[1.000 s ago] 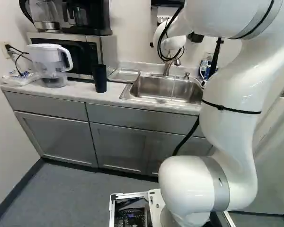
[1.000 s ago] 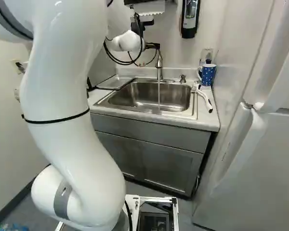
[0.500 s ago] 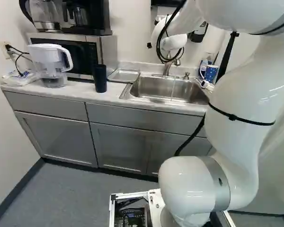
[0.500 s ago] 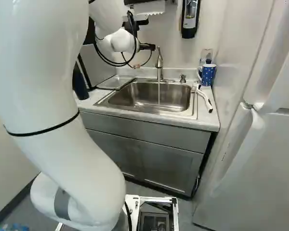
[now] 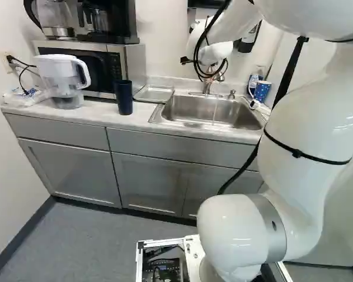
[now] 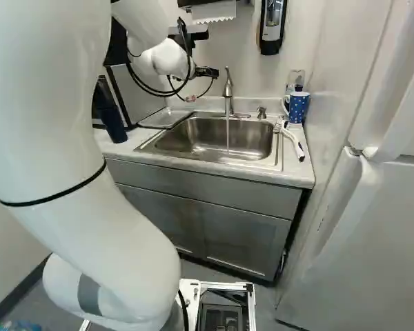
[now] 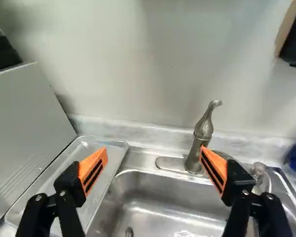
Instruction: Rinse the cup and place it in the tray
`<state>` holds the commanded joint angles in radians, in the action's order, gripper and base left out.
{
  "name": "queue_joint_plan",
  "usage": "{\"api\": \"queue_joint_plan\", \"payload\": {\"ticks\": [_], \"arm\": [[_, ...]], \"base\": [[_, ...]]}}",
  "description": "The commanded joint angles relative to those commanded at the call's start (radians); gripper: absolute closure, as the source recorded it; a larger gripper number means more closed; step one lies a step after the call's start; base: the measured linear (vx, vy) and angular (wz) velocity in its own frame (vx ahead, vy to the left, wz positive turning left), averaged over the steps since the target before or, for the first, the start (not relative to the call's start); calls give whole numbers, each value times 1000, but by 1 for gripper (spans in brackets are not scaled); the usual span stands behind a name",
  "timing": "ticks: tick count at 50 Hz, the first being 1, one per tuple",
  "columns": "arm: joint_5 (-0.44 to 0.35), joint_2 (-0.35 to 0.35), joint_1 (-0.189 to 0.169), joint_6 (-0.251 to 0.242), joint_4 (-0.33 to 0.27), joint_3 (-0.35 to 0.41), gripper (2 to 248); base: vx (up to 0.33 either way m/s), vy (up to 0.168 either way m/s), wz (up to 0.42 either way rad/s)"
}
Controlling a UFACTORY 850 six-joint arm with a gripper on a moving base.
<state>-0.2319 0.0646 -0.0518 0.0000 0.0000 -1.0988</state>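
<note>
Behind the sink, my gripper [image 6: 191,98] is mostly hidden by the wrist. In the wrist view the gripper [image 7: 154,149] stands open, nothing between its orange pads, one finger over the tray and the other overlapping the faucet. A dark blue cup [image 5: 123,97] stands upright on the counter, left of the metal tray [image 5: 155,93]. Beside the sink's left edge lies that tray [image 7: 113,148], flat and bare. A blue mug with white dots [image 6: 297,105] is at the sink's back right corner. Water runs from the faucet [image 6: 228,93] into the sink [image 6: 214,141].
A microwave [image 5: 119,61] with coffee makers on top stands behind the dark cup. The white water pitcher [image 5: 65,79] is further left. A white-handled brush [image 6: 293,141] lies right of the sink, near the fridge [image 6: 372,207]. A soap dispenser [image 6: 272,27] hangs on the wall.
My wrist has moved left toward the tray's side, and the upper arm has swung outward, uncovering the dark cup in the right base view and the dotted mug in the left one. The base stayed still.
</note>
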Motion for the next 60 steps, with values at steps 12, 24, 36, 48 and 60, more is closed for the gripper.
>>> {"api": "queue_joint_plan", "payload": {"ticks": [12,24,36,48,60], "arm": [[62,-23,5,0,0,24,3],[129,-40,8,0,0,41,3],[200,-48,9,0,0,49,3],[275,-48,9,0,0,49,3],[350,-48,9,0,0,49,3]], "base": [[0,0,0],[0,0,0],[0,0,0],[0,0,0],[0,0,0]]}}
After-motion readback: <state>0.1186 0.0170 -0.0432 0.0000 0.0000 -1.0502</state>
